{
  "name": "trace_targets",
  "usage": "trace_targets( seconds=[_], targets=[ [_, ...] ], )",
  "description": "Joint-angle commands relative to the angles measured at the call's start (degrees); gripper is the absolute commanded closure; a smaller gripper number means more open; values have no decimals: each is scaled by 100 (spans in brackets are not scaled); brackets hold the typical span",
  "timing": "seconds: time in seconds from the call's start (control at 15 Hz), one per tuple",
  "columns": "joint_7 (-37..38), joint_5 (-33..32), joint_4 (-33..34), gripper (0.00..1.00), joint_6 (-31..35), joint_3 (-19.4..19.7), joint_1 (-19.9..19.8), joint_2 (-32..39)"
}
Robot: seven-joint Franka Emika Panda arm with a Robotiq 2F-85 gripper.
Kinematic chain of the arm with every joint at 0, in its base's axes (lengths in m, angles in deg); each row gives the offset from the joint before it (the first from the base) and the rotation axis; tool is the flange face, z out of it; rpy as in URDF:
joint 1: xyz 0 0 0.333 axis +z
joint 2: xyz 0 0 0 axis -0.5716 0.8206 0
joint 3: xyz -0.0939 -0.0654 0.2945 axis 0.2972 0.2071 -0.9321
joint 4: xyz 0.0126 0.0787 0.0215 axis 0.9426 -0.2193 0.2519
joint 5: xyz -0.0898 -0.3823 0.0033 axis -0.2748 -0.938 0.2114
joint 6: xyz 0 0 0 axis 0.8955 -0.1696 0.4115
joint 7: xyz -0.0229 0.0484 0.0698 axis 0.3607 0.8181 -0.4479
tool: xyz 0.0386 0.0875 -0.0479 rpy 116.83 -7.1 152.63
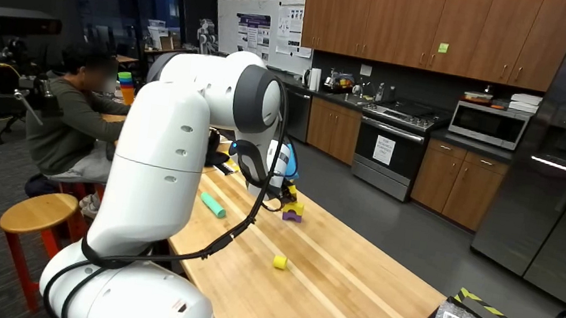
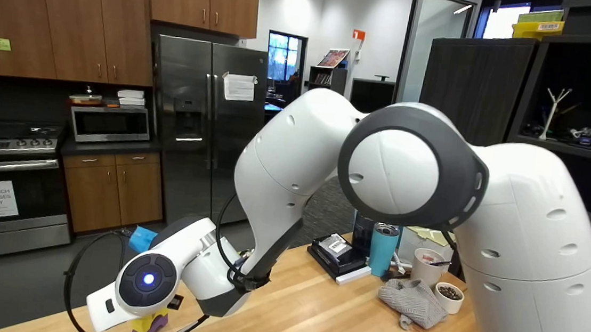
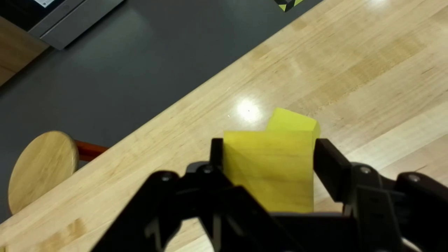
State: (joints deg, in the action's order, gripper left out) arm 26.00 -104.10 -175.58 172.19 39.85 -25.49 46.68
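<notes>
In the wrist view my gripper (image 3: 268, 152) is shut on a yellow block (image 3: 271, 175), its black pads against two opposite sides. Behind the far edge of that block, a lower yellow piece (image 3: 293, 120) peeks out. An exterior view has the held block (image 1: 293, 189) just above a yellow arched block (image 1: 293, 208), which rests on a purple arched block (image 1: 292, 217) on the table. Whether the held block touches the stack I cannot tell. The purple block (image 2: 153, 330) also shows below the wrist in an exterior view, with much of the stack hidden by the arm.
A green cylinder (image 1: 213, 205) and a small yellow cylinder (image 1: 279, 262) lie on the wooden table (image 1: 342, 296). Black boxes (image 2: 338, 252), a teal tumbler (image 2: 383, 248), cups and a grey cloth (image 2: 414, 302) occupy one end. A person (image 1: 85, 118) sits beside the table.
</notes>
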Motion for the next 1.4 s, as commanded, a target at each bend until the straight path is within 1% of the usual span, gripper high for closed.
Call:
trace_targets(
  seconds=[0.0,1.07,1.33],
  targets=[
    [89,-117,-115,61,-21,-79,-89,-138],
    [-80,-17,118,61,99,-86,-169,112],
    [-132,19,265,61,133,-101,-171,198]
  ],
)
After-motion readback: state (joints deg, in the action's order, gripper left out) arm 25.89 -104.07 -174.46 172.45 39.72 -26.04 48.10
